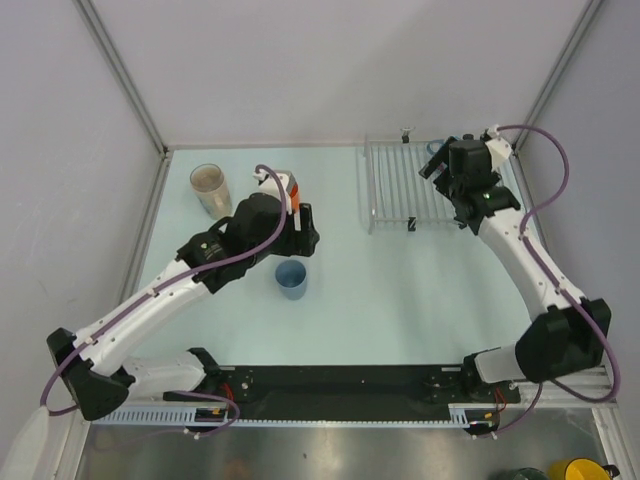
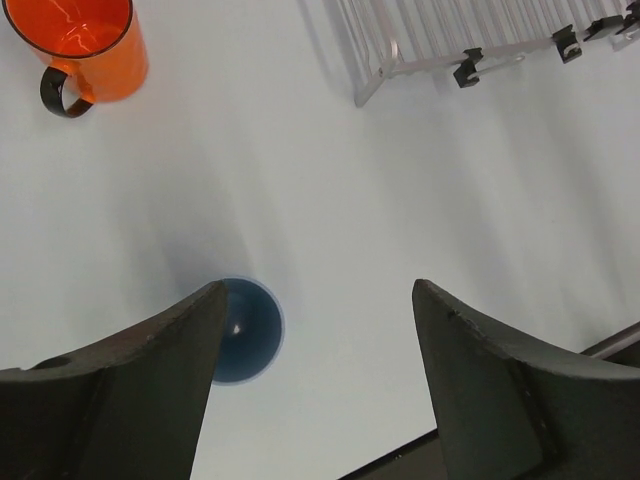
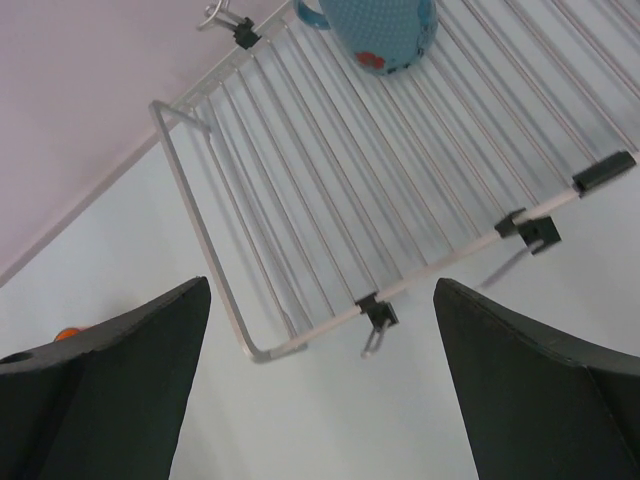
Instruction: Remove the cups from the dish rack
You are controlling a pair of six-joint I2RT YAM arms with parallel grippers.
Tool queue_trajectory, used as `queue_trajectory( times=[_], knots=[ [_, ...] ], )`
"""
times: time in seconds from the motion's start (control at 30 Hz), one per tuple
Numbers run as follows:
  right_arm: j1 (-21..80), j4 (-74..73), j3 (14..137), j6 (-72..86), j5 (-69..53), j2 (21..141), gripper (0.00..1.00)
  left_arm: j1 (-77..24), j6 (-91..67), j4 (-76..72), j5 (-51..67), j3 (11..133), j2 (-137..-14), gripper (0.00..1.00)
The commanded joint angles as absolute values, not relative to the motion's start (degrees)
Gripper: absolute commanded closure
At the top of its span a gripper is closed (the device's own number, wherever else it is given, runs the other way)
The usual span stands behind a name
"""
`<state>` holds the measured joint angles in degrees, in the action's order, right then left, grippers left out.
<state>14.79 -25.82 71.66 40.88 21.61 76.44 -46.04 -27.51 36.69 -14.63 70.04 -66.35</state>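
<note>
Teal-blue mug (image 3: 385, 28): only cup seen in dish rack (image 3: 203, 230), at far end. Prob. rigid, glazed, slippery, light; grip across body, not handle. R end effector (image 3: 320, 290) wide, empty, above rack. L end effector (image 2: 318, 290) wide, empty, over light-blue cup (image 2: 245, 330) on desk (image 2: 400, 180).

It looked like a robot test lab: a pale table (image 1: 400, 300) boxed in by blank grey panels (image 1: 300, 60) on metal posts (image 1: 120, 70), with two cabled arms (image 1: 150, 310) bolted to a black rail (image 1: 340, 380) along the table's near edge.
</note>
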Motion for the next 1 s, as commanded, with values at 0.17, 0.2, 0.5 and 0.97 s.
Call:
queue_trajectory(
  times=[0.17,0.2,0.5,0.97],
  knots=[
    [12.8,-26.0,95.5,34.0,31.7,100.1,0.0,-45.9,-30.1,31.8,-12.8,62.3,-63.1,0.2],
    [12.7,-25.2,97.1,32.7,32.4,101.8,0.0,-46.0,-30.4,31.6,-12.7,61.6,-62.1,0.2],
    [10.8,-21.0,108.5,21.5,40.3,115.9,0.0,-46.0,-30.8,29.5,-14.5,57.1,-60.1,0.2],
    [6.2,-18.5,116.9,22.1,32.8,123.9,0.0,-45.9,-30.0,27.5,-15.7,55.1,-62.7,0.2]
  ],
)
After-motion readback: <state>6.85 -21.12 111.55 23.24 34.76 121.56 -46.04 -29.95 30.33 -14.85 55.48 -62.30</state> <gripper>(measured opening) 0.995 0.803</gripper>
